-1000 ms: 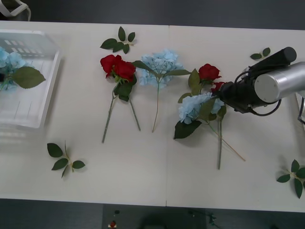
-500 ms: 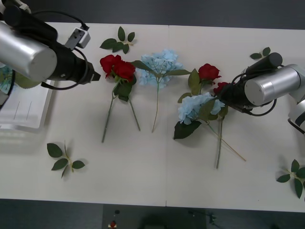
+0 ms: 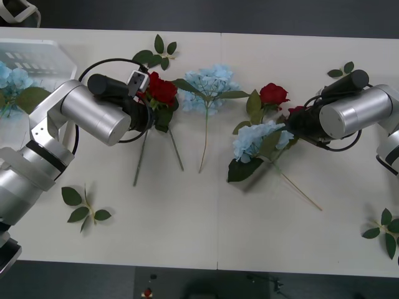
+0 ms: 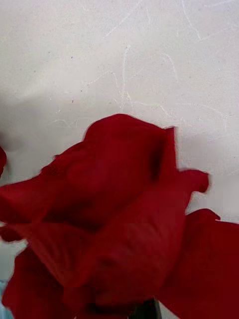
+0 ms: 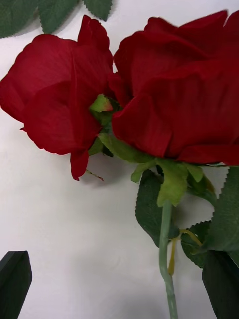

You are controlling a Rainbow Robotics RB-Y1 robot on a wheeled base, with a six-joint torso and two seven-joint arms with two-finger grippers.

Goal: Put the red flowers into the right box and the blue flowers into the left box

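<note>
Two red flowers (image 3: 161, 90) lie side by side left of centre. My left gripper (image 3: 148, 106) hovers open over them, and one green stem (image 5: 167, 259) runs between its black fingers (image 5: 15, 284). My right gripper (image 3: 292, 122) is shut on another red flower (image 3: 298, 111), whose head (image 4: 119, 214) sits close in the right wrist view. One more red flower (image 3: 273, 93) lies beside it. Blue flowers (image 3: 257, 138) lie at the centre (image 3: 212, 81) and under the right gripper. The left box (image 3: 43, 53) stands at the far left with a blue flower (image 3: 9, 78) inside. The right box is out of view.
Loose green leaf sprigs lie at the back centre (image 3: 156, 55), front left (image 3: 84, 208), back right (image 3: 341, 70) and front right (image 3: 383, 230). A thin bare stem (image 3: 299, 193) angles toward the front right.
My left arm swung in from the basket side and now sits over the two roses. The upright stem below my right gripper is no longer in view, now that the gripper has shut on that rose.
</note>
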